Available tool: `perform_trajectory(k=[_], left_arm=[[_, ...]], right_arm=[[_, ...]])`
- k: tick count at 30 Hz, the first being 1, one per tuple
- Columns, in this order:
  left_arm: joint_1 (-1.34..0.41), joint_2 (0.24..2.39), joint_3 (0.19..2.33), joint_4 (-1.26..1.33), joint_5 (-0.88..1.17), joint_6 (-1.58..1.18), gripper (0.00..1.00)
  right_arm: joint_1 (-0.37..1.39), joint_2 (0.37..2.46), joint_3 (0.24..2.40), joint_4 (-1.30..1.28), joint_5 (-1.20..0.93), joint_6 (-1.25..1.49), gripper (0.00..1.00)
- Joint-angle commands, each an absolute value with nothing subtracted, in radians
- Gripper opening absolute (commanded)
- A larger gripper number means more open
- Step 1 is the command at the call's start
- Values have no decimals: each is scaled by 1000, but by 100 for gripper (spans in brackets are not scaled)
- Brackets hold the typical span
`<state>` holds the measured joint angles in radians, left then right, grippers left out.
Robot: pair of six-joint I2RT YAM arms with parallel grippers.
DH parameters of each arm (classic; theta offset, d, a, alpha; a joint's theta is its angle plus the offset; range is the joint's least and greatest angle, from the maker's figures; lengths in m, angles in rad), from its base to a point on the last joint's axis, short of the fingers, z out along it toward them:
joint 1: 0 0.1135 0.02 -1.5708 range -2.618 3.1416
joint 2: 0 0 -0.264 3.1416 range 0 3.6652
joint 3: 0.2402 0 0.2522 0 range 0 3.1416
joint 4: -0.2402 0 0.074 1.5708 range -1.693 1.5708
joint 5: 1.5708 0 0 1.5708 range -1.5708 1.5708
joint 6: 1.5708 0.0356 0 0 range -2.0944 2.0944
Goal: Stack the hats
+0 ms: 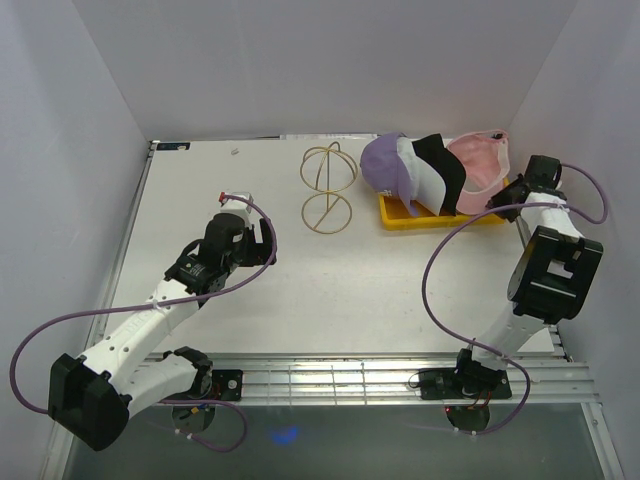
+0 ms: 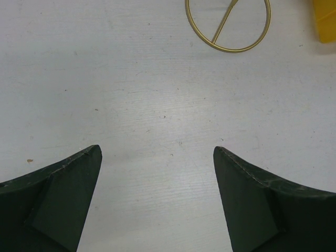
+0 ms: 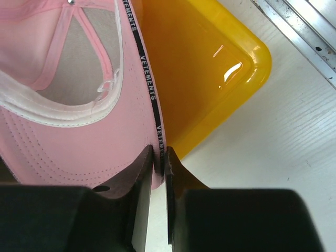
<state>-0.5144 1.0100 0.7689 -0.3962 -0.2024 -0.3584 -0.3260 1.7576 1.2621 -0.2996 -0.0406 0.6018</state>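
Four hats lie in a row on the yellow tray [image 1: 395,213] at the back right: purple hat [image 1: 385,165], white hat [image 1: 418,172], black hat [image 1: 443,168] and pink hat [image 1: 480,165], each overlapping its neighbour. The pink hat [image 3: 68,105] shows its underside and a black "VETEMENTS" edge strip. My right gripper [image 3: 159,152] is shut on the pink hat's brim edge, over the tray's corner [image 3: 210,79]. In the top view the right gripper [image 1: 505,196] is at the tray's right end. My left gripper [image 2: 157,149] [image 1: 262,232] hangs open over bare table, holding nothing, far left of the hats.
A gold wire stand [image 1: 327,190] sits on the table left of the tray; its ring base [image 2: 228,26] shows at the top of the left wrist view. White walls close in on three sides. A metal rail [image 1: 360,375] runs along the near table edge.
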Motion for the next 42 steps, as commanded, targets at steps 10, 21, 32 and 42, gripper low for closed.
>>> perform_trajectory(k=[10, 21, 32, 42], left_arm=[[-515, 1006, 805, -402, -198, -348, 98], [-515, 960, 790, -361, -138, -333, 98], [-517, 991, 960, -258, 87, -356, 98], [-526, 1226, 1339, -253, 164, -365, 98]], right_arm=[[-316, 1597, 1419, -359, 89, 574, 8], [-299, 1488, 1612, -454, 201, 492, 8], [-266, 1361, 1695, -514, 126, 445, 8], [56, 1333, 1835, -611, 218, 333, 8]])
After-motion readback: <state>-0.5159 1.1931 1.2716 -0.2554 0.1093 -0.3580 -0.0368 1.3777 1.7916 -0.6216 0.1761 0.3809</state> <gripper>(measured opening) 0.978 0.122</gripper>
